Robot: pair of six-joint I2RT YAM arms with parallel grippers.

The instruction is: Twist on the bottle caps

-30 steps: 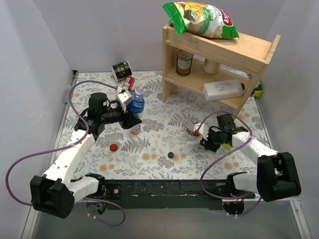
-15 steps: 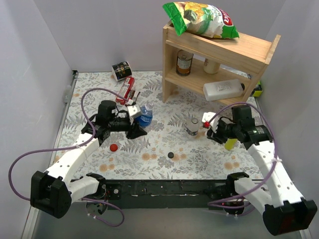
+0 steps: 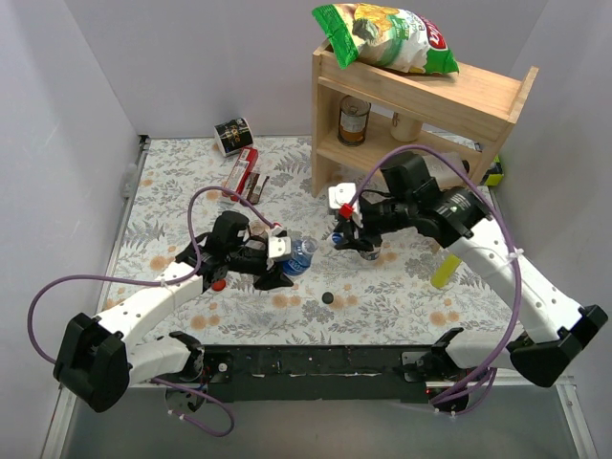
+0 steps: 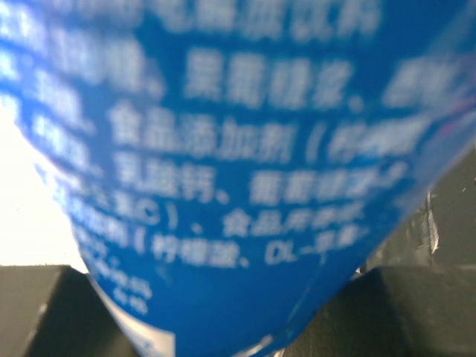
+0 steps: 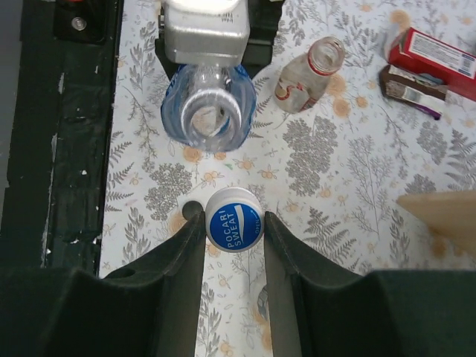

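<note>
Floral worktop (image 3: 382,306) carries the job, and both your grippers have closed on its middle in the last second. Your left gripper (image 3: 283,254) has brought the blue bottle (image 3: 299,254) forward from the back left and tipped it, open neck toward the other gripper. Your right gripper (image 3: 346,236) has swung in from the right with the blue cap (image 5: 233,228). Cap and neck now face each other, near but not touching, so seating the cap looks like your next step.

Your right gripper is narrow, pinching the cap's rim on both sides. Your left gripper is clamped round the bottle's body; its wrist view shows only blurred label. The tan bottle (image 5: 306,74) sits uncapped near the blue bottle, behind it. The black cap (image 3: 328,298) lies in front of it, to the right.
</note>
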